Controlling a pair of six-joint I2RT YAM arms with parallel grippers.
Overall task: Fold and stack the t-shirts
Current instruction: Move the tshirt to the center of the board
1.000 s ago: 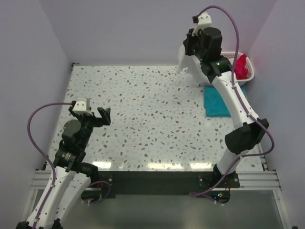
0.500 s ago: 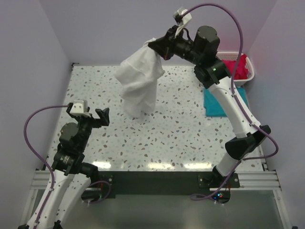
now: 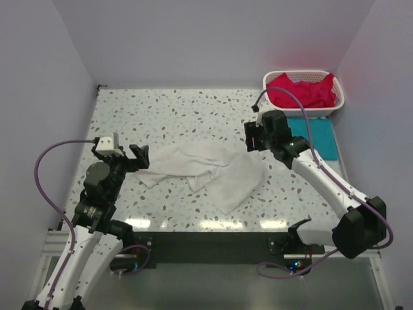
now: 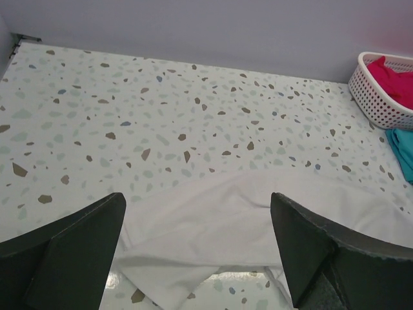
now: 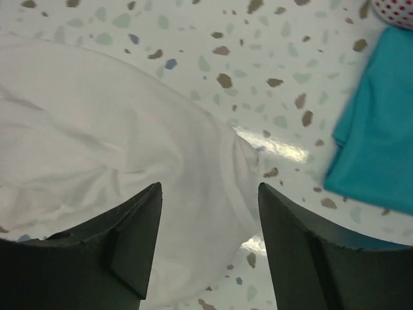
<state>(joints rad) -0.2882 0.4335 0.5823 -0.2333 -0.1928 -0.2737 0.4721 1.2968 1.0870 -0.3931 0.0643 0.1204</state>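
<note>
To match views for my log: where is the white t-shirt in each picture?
Top external: white t-shirt, crumpled, just below centre.
Left wrist: white t-shirt along the bottom, centre to right.
Right wrist: white t-shirt fills the left half.
Shared landmark: teal t-shirt, at each picture's right.

Both arms out, both hands empty.
Left hand sits close to its base, fingers spread wide, pointing forward; the right arm's elbow folds outward, and the right hand tips down, fingers parted, gripping nothing.
</note>
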